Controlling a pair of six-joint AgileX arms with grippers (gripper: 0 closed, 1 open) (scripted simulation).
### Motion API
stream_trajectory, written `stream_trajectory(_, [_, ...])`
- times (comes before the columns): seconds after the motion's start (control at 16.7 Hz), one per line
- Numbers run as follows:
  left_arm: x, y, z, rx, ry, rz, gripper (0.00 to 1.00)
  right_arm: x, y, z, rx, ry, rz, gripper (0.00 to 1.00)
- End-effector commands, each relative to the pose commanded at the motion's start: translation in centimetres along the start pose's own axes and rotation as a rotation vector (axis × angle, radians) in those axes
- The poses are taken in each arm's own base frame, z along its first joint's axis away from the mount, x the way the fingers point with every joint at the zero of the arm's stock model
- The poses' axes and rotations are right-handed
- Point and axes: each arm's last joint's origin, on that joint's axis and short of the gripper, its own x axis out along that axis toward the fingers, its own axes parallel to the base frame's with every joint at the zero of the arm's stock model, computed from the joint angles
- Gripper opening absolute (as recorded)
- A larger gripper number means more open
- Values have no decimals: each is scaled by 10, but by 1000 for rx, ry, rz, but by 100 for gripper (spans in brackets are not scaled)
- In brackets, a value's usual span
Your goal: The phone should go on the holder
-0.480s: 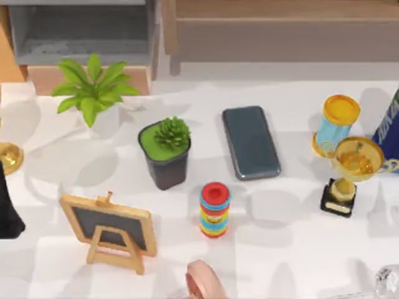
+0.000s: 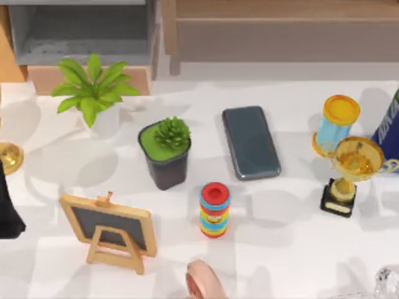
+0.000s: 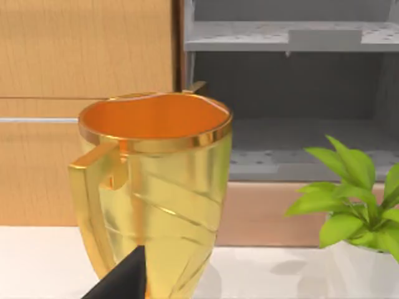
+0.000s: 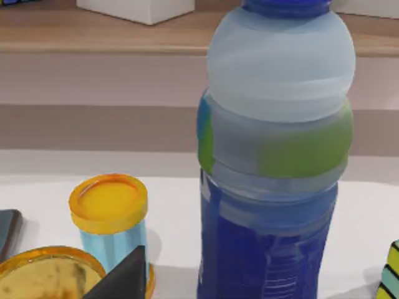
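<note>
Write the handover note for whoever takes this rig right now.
Left arm: parked at the table's left edge. Right arm: parked off the right side.
Phone: flat on the table, centre-right, beside the dark plant pot, untouched.
Holder: the small wooden easel stand at front left is the likely one; nothing on it.
Done: nothing.
Left: grasp the phone, carry it over, set it on the stand.

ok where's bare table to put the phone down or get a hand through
Free: table between the stacked rings and trophy; also between phone and hourglass. Crowded: dark pot near the rings; trophy beside hourglass.
</note>
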Motion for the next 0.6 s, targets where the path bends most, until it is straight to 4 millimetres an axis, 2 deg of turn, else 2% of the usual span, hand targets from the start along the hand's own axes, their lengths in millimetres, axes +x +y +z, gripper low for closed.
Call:
stream_trajectory(0.18, [0,0,0,0,0,0,100,5,10,45,-3,185,62,100])
stream_trajectory(0.3, [0,0,0,0,0,0,100,18,22,83,-8,325,117,100])
stream_trajectory(0.42, [0,0,0,0,0,0,100,40,40,122,-17,471,173,100])
stream_trajectory(0.6, [0,0,0,0,0,0,100,90,78,168,-41,684,242,100])
